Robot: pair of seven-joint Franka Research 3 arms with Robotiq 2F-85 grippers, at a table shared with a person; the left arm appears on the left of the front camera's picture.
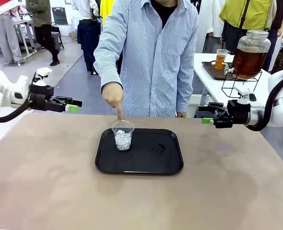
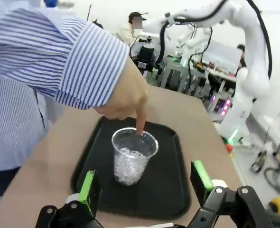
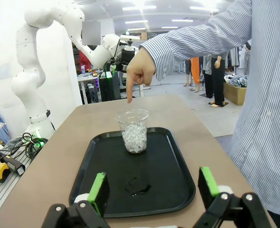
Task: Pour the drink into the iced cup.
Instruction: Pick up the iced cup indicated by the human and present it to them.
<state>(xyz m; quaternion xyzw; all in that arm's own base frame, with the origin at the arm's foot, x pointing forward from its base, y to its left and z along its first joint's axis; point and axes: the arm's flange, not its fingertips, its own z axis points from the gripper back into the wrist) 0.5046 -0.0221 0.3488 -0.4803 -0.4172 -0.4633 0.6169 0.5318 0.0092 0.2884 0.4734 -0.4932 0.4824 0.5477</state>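
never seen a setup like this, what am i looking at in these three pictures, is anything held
Two white robot arms face a person across a brown table. The wide picture comes from a fixed camera between the arms. The other two come from cameras on each wrist, with green-padded fingers rising from the bottom. On the table lies a black tray holding a clear cup of ice. The person's hand points down at the cup. The left gripper and right gripper are open and hold nothing.
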